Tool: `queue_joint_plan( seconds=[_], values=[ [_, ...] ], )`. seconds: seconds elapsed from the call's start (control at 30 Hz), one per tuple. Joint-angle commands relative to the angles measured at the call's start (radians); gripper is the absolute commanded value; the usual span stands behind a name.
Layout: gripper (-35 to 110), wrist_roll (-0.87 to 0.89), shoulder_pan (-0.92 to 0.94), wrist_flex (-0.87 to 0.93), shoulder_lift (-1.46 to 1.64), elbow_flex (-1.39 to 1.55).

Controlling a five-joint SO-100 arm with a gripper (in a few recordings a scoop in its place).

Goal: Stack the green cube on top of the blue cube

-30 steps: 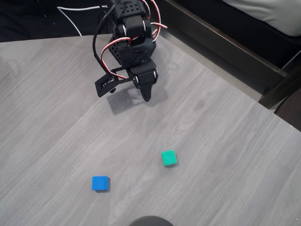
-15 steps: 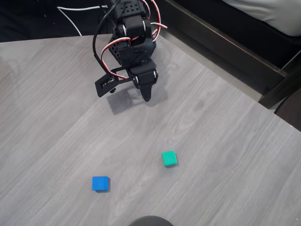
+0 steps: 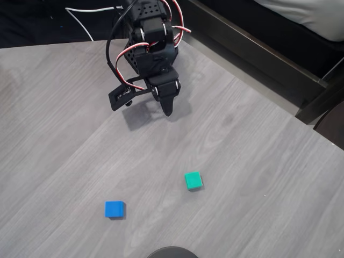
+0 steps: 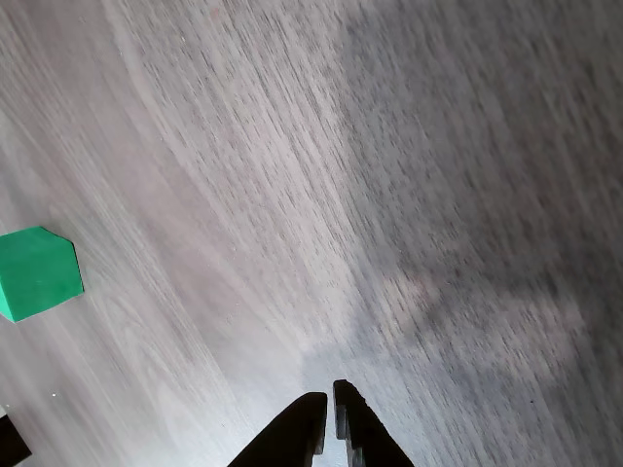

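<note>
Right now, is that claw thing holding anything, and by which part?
Nothing. The gripper is shut and empty above the bare table; the green cube and blue cube lie untouched.

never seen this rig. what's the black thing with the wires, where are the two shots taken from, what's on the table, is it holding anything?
The black thing is a small robot arm; its two-finger gripper points down at the grey wood-grain table. One picture comes from a camera fixed overhead, the other from a camera on the arm's wrist, where the fingertips sit at the bottom edge, nearly touching. Two small cubes lie apart on the table: the green cube and the blue cube. The gripper is shut and holds nothing, well short of both cubes.
</note>
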Motion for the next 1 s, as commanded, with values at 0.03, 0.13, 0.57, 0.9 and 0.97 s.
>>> queue_joint_plan(
  seconds=[0.03,0.13,0.57,0.9,0.97],
  values=[
    [0,0.0,0.006,0.012,0.025,0.002],
    [0,0.0,0.006,0.012,0.025,0.002],
    [0,0.003,-0.002,0.012,0.025,0.002],
    [0,0.002,0.031,0.014,0.025,0.002],
    [0,0.014,0.002,0.0,0.025,0.002]
  ],
)
